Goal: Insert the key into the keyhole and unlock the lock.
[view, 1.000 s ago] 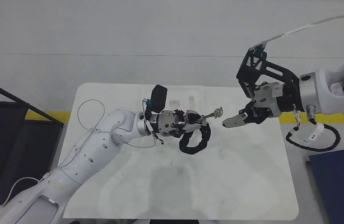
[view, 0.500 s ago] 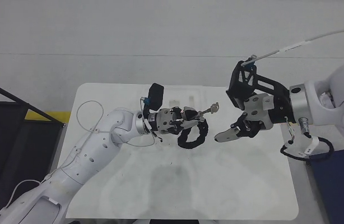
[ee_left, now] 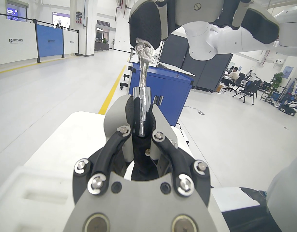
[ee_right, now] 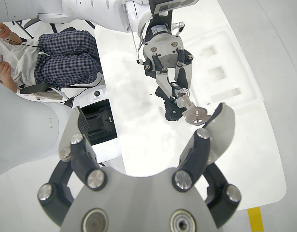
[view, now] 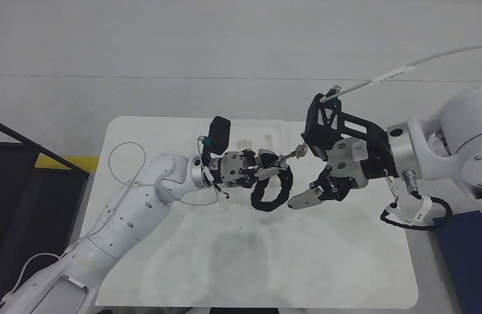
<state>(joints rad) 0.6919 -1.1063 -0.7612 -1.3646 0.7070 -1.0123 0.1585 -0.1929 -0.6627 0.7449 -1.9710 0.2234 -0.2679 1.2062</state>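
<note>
Pincers, two, logged by view.

Top view: the left gripper [view: 266, 164] was clamped on the lock [view: 280, 162] and held it off the table [view: 359, 267]. The lock's black cable loop [view: 271, 195] hung beneath. The key [view: 300, 151] stood out of the lock's end, already seated. The right gripper [view: 304, 177] was spread wide, just beside the key head.

Left wrist view: the left gripper [ee_left: 141, 108] pinched the chrome lock [ee_left: 144, 97] across its barrel. The key [ee_left: 144, 54] pointed away from my camera, its head just in front of one dark pad [ee_left: 146, 22] of the right gripper [ee_left: 201, 25]. The other pad was well apart.

Right wrist view: the right gripper [ee_right: 149, 119] was open. The key [ee_right: 195, 115] lay close to one finger; I could not tell whether it touched. The lock [ee_right: 181, 94] sat in the left gripper [ee_right: 177, 85].

Handling, my judgement: the key was small, stiff, light, smooth metal, likely to slip. The flat head was the place to pinch, faces between the pads, then twist about the shank. The lock body was rigid and the cable flexible, so the cable gave no place to brace. The left hold had to resist the turn.

Difference from a second earlier: the right gripper had advanced across the table towards the left arm, from standing off the key to bracketing its head. Lock and key had barely shifted.
</note>
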